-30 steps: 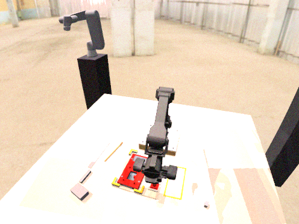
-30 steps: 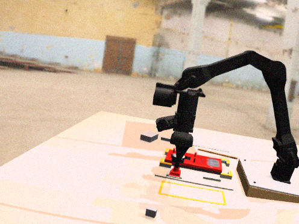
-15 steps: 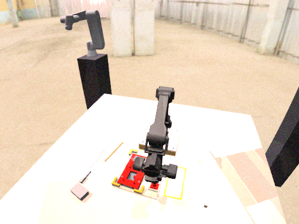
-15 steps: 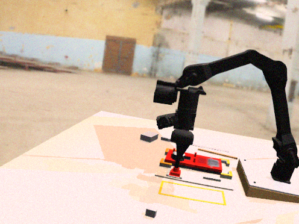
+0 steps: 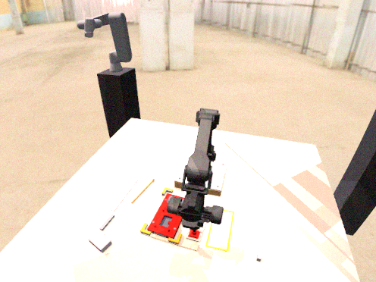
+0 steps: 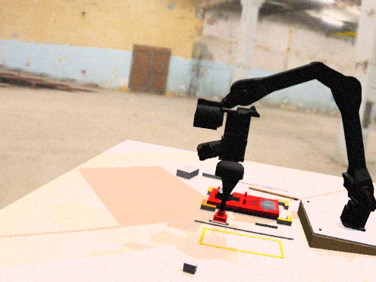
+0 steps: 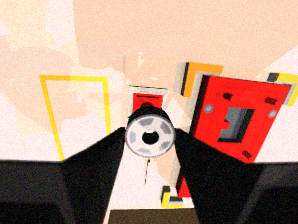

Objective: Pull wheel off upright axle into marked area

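The gripper (image 7: 149, 137) points straight down, its jaws clamped on the wheel (image 7: 149, 136). In the wrist view the wheel sits at the centre of the frame: a grey disc with a dark hub hole and pale spoke segments, pinched between the two black fingers that rise from the lower corners.

Directly behind the wheel in that view lies the small red base plate (image 7: 148, 98) of the axle. In the exterior view the gripper (image 6: 224, 198) hangs just above this red base (image 6: 220, 217), and a thin dark post runs between them. Whether the wheel has cleared the top of the post cannot be told from any view.

The marked area, a yellow outlined rectangle (image 7: 75, 112), occupies the left of the wrist frame, beside the gripper. In the top view the same rectangle (image 5: 220, 230) lies just right of the gripper (image 5: 194, 228), lower centre of the frame.

A larger red plate (image 7: 235, 117) with a grey recess and yellow corner brackets fills the right side of the wrist frame, on the white table (image 5: 284, 227).
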